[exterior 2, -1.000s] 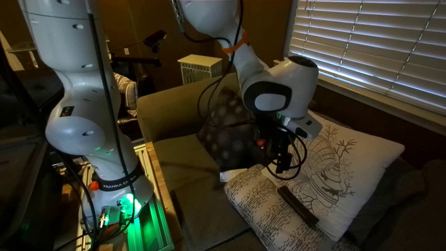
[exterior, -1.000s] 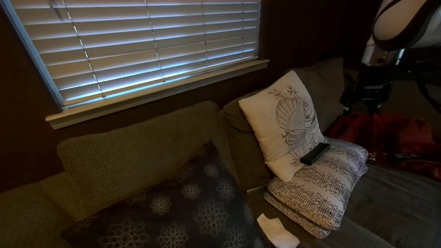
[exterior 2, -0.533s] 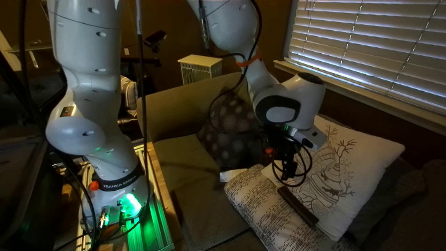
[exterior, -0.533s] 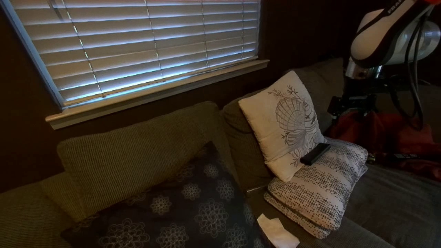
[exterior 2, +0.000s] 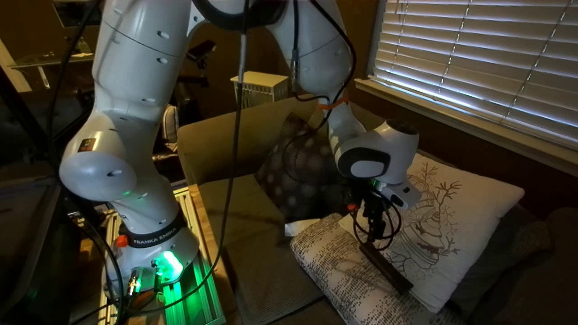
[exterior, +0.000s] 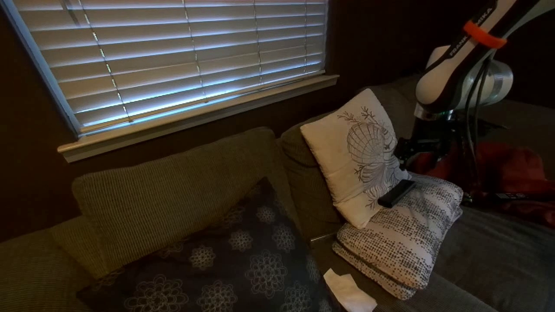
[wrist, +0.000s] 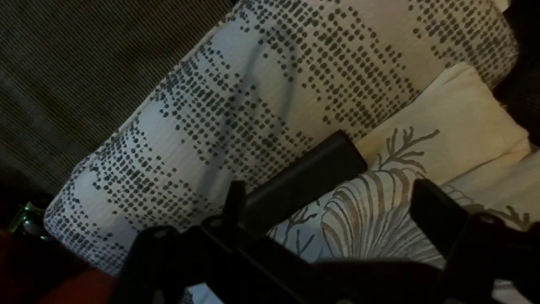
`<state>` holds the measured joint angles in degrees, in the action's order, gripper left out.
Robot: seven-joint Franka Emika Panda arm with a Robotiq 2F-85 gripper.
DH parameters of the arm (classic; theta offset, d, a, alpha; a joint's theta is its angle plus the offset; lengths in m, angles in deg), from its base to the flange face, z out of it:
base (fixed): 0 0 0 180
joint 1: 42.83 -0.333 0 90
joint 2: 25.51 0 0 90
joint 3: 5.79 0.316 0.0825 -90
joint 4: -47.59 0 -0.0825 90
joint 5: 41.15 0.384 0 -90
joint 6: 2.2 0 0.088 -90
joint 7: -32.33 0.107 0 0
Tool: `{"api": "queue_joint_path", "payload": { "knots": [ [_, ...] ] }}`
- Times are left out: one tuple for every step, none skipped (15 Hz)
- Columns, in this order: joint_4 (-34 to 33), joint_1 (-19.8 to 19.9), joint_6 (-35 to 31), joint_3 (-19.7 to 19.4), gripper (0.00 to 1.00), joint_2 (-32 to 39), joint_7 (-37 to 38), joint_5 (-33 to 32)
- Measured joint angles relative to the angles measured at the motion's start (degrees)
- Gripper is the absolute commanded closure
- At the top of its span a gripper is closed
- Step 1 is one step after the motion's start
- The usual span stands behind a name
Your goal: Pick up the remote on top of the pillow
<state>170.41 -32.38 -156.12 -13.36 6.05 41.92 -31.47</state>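
Largest first. Grey-brown ribbed-fabric sofa point(exterior: 182, 190): fills most of the lower part of an exterior view. Your white, jointed robot arm point(exterior 2: 131, 67): base lower left in an exterior view, arching across the top and down right of centre. White fabric shell-print pillow point(exterior: 362, 154): leans on the sofa back, right of centre in both exterior views. Pale cream-grey rectangular speckled pillow point(exterior: 403, 229): lies at its foot, lower right. Your black two-fingered gripper point(wrist: 329, 194): bottom of the wrist view, fingers spread wide, holding nothing. Slim black bar-shaped remote point(wrist: 308, 179): centre of that view, on the speckled pillow along the shell-print pillow's lower edge, running diagonally.

Step, my judgement: approach, grasp not begun. The finger at frame left overlaps the remote's lower-left end; contact cannot be told. Next, you probably want to turn the wrist until the fingers straddle the remote's narrow width, centre it, lower, then close.
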Motion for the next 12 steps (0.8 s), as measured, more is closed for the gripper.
{"api": "queue_joint_path", "payload": {
  "knots": [
    [-0.89, 0.05, -1.26, 0.41, 0.0, 1.6, 0.08, 0.76],
    [-1.81, 0.15, -2.48, 0.86, 0.0, 3.15, 0.09, 1.51],
    [-2.67, 0.26, -3.71, 1.26, 0.0, 4.61, 0.15, 2.07],
    [-3.59, 0.4, -4.72, 1.64, 0.0, 6.03, 0.22, 2.59],
    [-4.56, 0.55, -5.63, 1.94, 0.0, 7.42, 0.33, 3.04],
    [-5.52, 0.71, -6.13, 2.16, 0.0, 8.74, 0.45, 3.41],
    [-6.56, 0.88, -6.19, 2.32, 0.0, 10.0, 0.51, 3.69],
    [-7.61, 1.02, -6.19, 2.41, 0.0, 11.21, 0.58, 3.75],
    [-8.61, 1.14, -6.19, 2.43, 0.0, 12.4, 0.59, 3.75],
    [-9.6, 1.25, -6.14, 2.44, 0.0, 13.54, 0.59, 3.75],
    [-10.66, 1.35, -6.1, 2.44, 0.0, 14.7, 0.59, 3.75],
    [-11.69, 1.45, -6.05, 2.44, 0.0, 15.82, 0.59, 3.75]
  ]
}}
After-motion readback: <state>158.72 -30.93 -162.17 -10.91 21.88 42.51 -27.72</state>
